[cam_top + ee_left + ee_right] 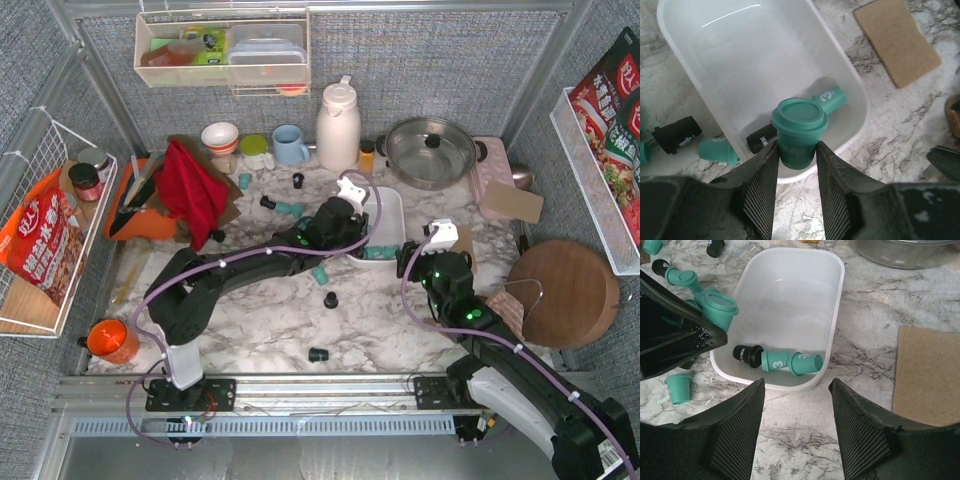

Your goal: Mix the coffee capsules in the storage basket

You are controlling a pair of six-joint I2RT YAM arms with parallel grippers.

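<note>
Left gripper (pixel 796 151) clamping 1 teal capsule (pixel 799 125), 3 capsules (pixel 777 360) in basket (pixel 838 305), right gripper (pixel 796 385) apart

Storage basket (pixel 394 203): from above, its left side lies under the left arm (pixel 250 262); in the left wrist view its far corner runs off the top edge.
Coffee capsules (pixel 378 252) inside it: from above teal shows, number unclear in that view.
Black capsule (pixel 758 141): partly behind the teal capsule (pixel 799 131) and the left fingers (pixel 760 195).
Teal capsule's lettering: blurred, unreadable.
Brown mat (pixel 927 370): cut by the right edge.
Pot (pixel 905 252): all of it shows from above.
</note>
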